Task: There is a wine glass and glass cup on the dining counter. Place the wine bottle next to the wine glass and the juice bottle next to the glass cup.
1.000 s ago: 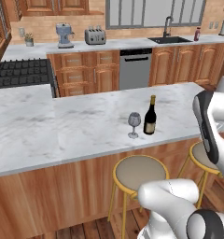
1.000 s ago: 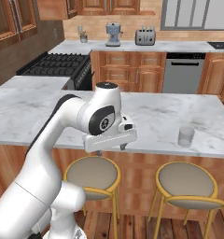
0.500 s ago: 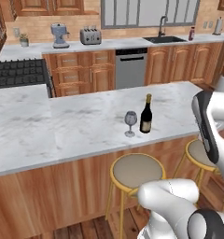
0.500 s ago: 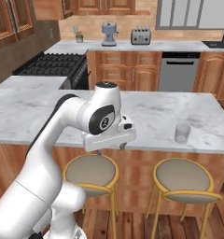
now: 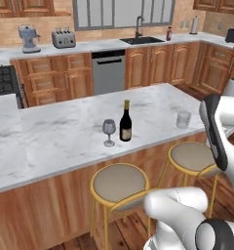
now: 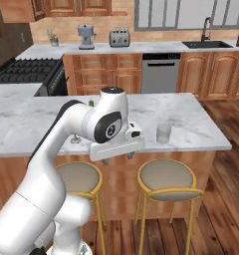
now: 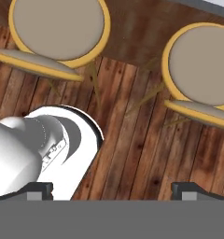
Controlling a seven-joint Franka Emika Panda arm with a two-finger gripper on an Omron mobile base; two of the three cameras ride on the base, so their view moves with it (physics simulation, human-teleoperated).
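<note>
The wine bottle (image 5: 125, 121) already stands by the wine glass (image 5: 108, 132) on the table (image 5: 60, 132), so the spread, empty hand (image 6: 116, 159) must next fetch the juice bottle (image 5: 169, 33) by the far sink and bring it to the cup (image 5: 183, 119).

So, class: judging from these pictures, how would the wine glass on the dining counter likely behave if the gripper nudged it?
The wine glass stands on a thin stem over a small foot, so it would probably tip easily. It looks like clear thin glass, likely fragile and light.
</note>
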